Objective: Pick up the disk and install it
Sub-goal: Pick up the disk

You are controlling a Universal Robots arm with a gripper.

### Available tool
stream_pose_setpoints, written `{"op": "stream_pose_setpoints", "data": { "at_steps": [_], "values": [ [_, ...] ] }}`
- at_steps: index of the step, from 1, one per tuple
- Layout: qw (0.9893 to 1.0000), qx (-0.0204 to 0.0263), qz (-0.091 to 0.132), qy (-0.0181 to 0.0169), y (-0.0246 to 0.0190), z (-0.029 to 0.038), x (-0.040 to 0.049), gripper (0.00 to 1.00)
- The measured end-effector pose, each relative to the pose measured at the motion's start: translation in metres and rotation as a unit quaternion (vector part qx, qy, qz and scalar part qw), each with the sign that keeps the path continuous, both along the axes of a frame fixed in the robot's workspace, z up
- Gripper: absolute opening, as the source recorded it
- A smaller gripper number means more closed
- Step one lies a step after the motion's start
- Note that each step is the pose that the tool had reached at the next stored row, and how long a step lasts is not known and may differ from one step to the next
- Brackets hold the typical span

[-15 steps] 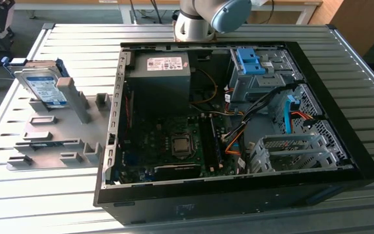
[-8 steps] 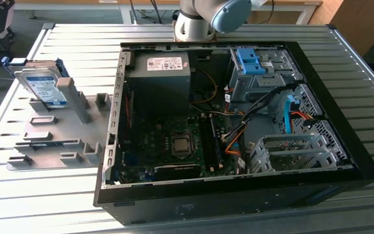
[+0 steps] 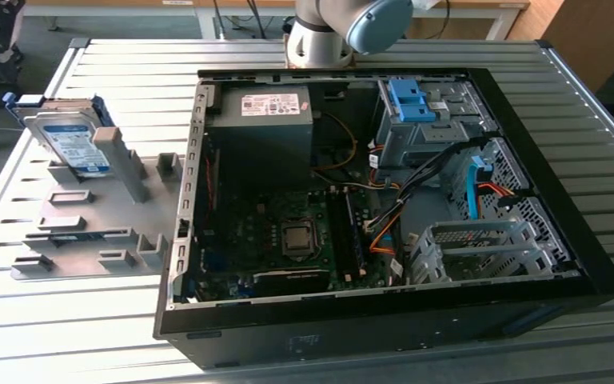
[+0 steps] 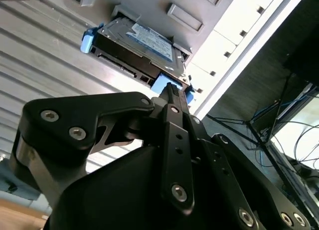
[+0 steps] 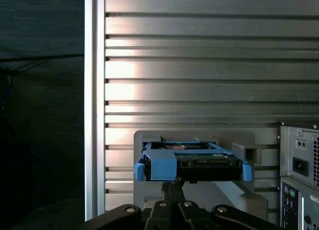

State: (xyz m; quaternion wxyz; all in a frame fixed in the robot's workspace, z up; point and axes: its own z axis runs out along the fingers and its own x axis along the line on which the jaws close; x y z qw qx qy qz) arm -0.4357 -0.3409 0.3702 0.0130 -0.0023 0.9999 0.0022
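In both wrist views the gripper (image 5: 172,186) sits low and central, pinched shut on nothing. Beyond it the disk (image 5: 192,162) leans in its grey rack (image 3: 125,172), upper left in the exterior view. Its connector end faces the fingertips and its long axis runs away from them. Risk: closed tips could butt the carrier and tip it.
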Motion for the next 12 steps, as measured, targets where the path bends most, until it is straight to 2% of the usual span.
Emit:
{"op": "stream_pose_setpoints", "data": {
  "at_steps": [3, 6, 9, 12],
  "values": [
    [0.9996, 0.0000, 0.027, 0.0000, 0.0000, -0.0001, 0.0000, 0.11],
    [0.9985, 0.0000, 0.054, 0.0000, 0.0000, -0.0003, 0.0000, 0.11],
    [0.9967, 0.0000, 0.082, 0.0000, 0.0000, -0.0007, 0.0000, 0.11],
    [0.9941, 0.0000, 0.108, 0.0000, 0.0000, -0.0010, 0.0000, 0.11]
  ]
}}
